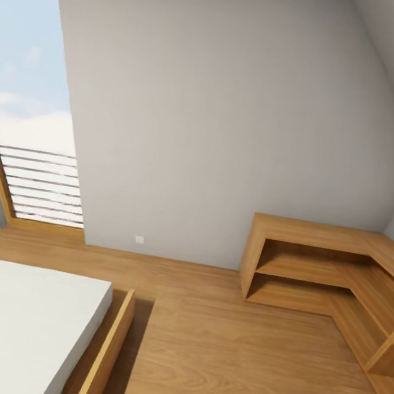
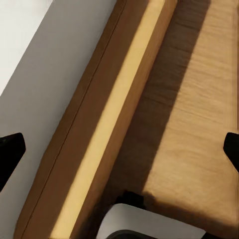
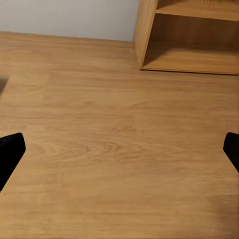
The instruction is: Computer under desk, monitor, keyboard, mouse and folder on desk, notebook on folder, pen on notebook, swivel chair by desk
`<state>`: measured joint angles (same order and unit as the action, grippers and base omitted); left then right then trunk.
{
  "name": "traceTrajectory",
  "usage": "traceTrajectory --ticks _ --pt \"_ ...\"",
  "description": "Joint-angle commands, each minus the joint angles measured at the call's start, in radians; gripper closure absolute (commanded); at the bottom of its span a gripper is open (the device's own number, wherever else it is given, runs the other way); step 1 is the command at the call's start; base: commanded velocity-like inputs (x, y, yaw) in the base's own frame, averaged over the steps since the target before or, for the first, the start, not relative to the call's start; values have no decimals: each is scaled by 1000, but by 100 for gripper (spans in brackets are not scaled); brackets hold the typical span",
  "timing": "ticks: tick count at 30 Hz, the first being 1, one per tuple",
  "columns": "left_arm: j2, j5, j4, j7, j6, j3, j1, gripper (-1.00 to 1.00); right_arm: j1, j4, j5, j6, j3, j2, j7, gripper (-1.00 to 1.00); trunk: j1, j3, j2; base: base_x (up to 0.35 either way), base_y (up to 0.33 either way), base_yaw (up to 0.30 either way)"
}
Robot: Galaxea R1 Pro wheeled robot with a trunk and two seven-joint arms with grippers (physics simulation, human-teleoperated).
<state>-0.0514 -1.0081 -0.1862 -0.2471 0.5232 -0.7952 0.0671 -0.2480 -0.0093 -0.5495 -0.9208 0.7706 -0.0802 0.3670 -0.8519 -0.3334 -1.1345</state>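
Note:
I am in the bedroom, facing a sloped pale grey wall (image 1: pixel 232 133) above a light wood plank floor (image 1: pixel 230 353). My left gripper (image 2: pixel 121 152) is open with nothing between its black fingertips (image 2: pixel 10 154); it hangs over the bed's wooden side rail (image 2: pixel 114 124) and the floor beside it. My right gripper (image 3: pixel 121 152) is also open and holds nothing, its fingertips (image 3: pixel 10 154) spread wide over bare floor planks (image 3: pixel 119 114).
A bed with a white mattress (image 1: pixel 14 321) and an oak frame (image 1: pixel 104 353) fills the lower left. An L-shaped low oak shelf unit (image 1: pixel 338 268) runs along the right wall. A tall window (image 1: pixel 22 101) is at the left. Open floor lies between bed and shelves.

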Motion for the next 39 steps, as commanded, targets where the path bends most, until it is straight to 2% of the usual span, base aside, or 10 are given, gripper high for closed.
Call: traceTrajectory --ticks 1,27,39 --pt "-1 -2 -2 -9 1 -9 0 -100 -1 0 -4 -1 9 0 6 -100 -1 -1 -1 319 -139 0" --pt "-1 -3 -1 -9 1 -9 0 -100 0 0 -4 -1 9 0 6 -100 -1 -1 -1 297 -187 0" --pt "-2 -3 -1 -9 1 -9 0 -100 0 0 -4 -1 9 0 6 -100 -1 -1 -1 317 59 0"
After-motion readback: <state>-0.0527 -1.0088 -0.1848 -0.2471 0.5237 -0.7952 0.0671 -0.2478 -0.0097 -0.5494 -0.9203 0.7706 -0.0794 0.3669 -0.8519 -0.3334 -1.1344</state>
